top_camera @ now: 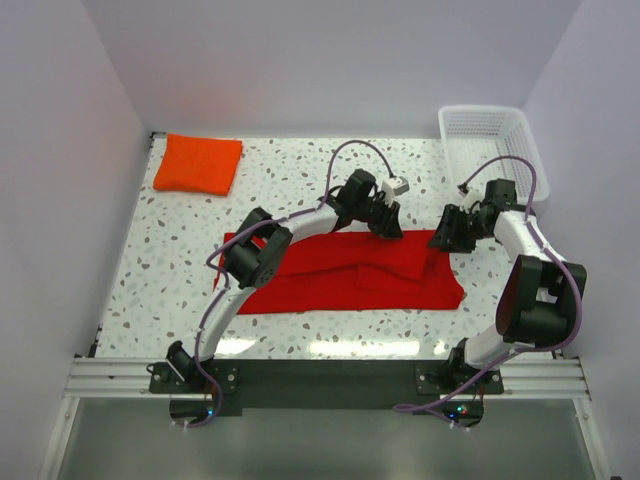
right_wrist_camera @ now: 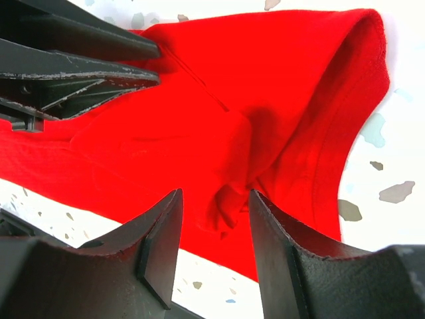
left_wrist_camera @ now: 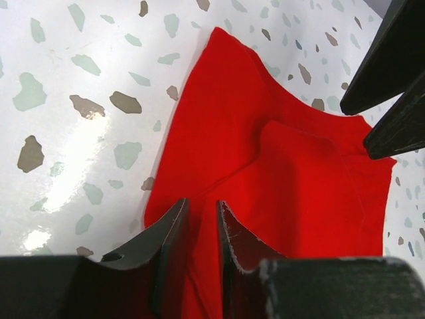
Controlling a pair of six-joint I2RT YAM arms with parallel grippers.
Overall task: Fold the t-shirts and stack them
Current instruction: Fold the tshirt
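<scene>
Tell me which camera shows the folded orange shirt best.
The top external view: the orange shirt lies whole, folded, in the far left corner of the tabletop. Both wrist views show none of it, only the red shirt.

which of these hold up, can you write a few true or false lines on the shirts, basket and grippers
1. The orange shirt lies folded at the far left corner of the table. True.
2. The left gripper and right gripper are both at the red shirt. True.
3. The red shirt is in the white bin. False: it lies spread on the table, outside the basket.
4. The orange shirt is stacked on the red one. False: they lie apart.
</scene>
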